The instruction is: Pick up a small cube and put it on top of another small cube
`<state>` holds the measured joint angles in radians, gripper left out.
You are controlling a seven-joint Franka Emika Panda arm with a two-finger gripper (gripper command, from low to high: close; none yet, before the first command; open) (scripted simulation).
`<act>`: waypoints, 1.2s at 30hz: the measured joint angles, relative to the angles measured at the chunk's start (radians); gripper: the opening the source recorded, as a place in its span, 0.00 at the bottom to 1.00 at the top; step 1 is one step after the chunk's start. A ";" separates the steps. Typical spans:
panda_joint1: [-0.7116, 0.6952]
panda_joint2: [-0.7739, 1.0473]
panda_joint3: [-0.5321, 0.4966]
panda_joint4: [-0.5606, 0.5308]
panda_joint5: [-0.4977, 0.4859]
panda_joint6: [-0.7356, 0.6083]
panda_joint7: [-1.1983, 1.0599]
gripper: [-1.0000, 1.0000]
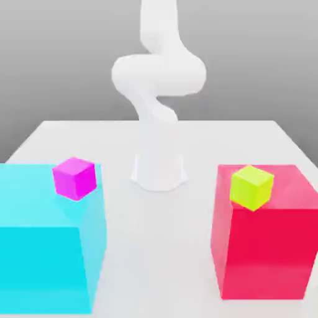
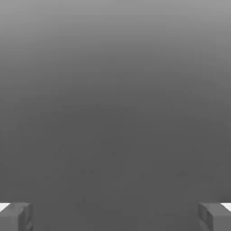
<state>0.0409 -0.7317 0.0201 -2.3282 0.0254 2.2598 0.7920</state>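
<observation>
Fingers (image 2: pixel 16 216) spread wide, holding nothing | magenta cube (image 1: pixel 74 178) atop big cyan block (image 1: pixel 43 248), exterior view's left | yellow-green cube (image 1: pixel 251 186) atop big red block (image 1: pixel 267 248), right | matte white tabletop (image 1: pixel 158 217)

White table (image 1: pixel 155 217) carries a cyan block (image 1: pixel 43 248), a red block (image 1: pixel 267 248); arm base (image 1: pixel 159 171) between

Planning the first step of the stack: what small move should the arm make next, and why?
Probably swing the open claw over and down toward the magenta cube. Nothing sits between its fingers, and both small cubes rest untouched on big blocks: magenta on the cyan block, yellow-green cube on the red block.
</observation>
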 joint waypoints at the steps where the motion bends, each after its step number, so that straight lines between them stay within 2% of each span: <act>1: 0.015 0.034 0.026 -0.013 0.003 -0.017 0.012 0.50; 8: 0.118 0.277 0.269 -0.102 -0.032 -0.129 0.162 0.50; 16: 0.249 0.561 0.542 -0.204 -0.133 -0.232 0.397 0.50; 23: 0.312 0.743 0.602 -0.279 -0.227 0.025 0.715 0.50; 33: 0.343 0.884 0.552 -0.353 -0.288 0.458 1.066 0.50; 36: 0.356 0.921 0.497 -0.347 -0.326 0.559 1.140 0.50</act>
<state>0.3965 0.1895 0.5172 -2.6752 -0.3001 2.8193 1.9322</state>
